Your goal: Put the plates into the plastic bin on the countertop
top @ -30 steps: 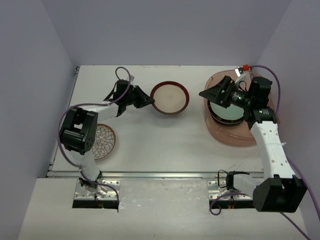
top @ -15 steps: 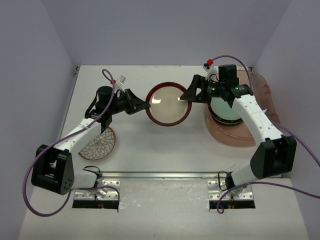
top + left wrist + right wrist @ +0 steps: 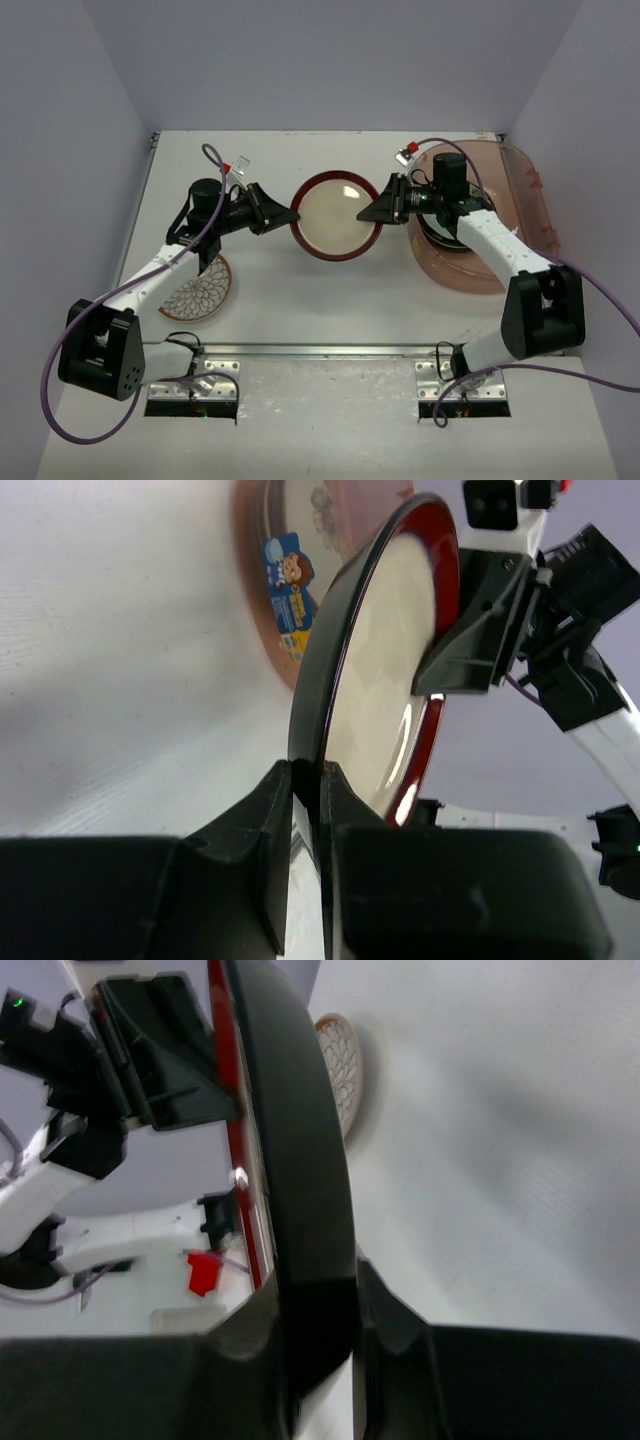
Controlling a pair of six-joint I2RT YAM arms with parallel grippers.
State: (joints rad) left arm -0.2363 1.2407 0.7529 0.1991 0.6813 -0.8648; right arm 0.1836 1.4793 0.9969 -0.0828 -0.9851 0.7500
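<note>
The maroon-rimmed plate (image 3: pixel 335 220) hangs tilted above the white countertop (image 3: pixel 300 300), held from both sides. My left gripper (image 3: pixel 292 214) is shut on its left rim; in the left wrist view the jaws (image 3: pixel 305 780) pinch the dark rim below the cream face of the plate (image 3: pixel 390 650). My right gripper (image 3: pixel 376 211) is shut on the opposite rim, and the right wrist view shows the plate's black underside (image 3: pixel 290 1140) wedged between the jaws (image 3: pixel 320 1300). The plastic bin (image 3: pixel 470 280) stands to the right with other plates (image 3: pixel 437 232) stacked in it, partly hidden by my right arm.
A brown-white petal-pattern plate (image 3: pixel 198 287) lies on the countertop at the near left, under my left arm. The bin (image 3: pixel 290 590), with a cartoon sticker, shows behind the held plate. Walls close in the table on three sides; a metal edge (image 3: pixel 320 349) runs along the front.
My right gripper left the bin, swung left to the plate's right rim and closed on it. My left arm lifted the plate and carried it slightly toward the front.
</note>
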